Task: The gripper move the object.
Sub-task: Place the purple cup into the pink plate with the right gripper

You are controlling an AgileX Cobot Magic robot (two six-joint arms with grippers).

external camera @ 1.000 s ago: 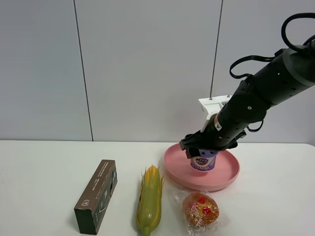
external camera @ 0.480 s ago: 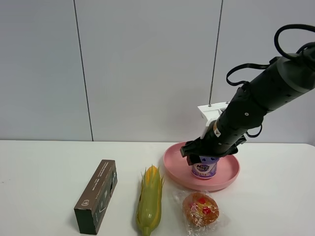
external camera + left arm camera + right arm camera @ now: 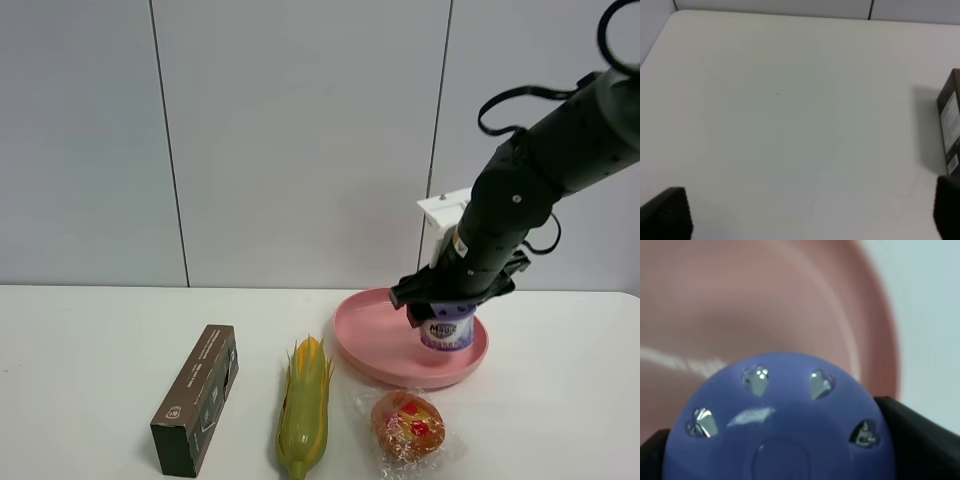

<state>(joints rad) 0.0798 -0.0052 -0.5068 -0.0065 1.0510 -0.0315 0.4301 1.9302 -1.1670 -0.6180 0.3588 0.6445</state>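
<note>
While the right tool is clamped from above on the white tub, its black fingers pressing either side of the purple lid, the tub stands upright in the right part of the pink plate on the table. Whether its base touches the plate cannot be told. The left tool hangs over the table, fingers spread wide apart, near the dark box. The corn and the wrapped muffin lie in front of the plate.

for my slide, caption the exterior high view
The right gripper holds the purple-lidded tub over the pink plate.
</note>
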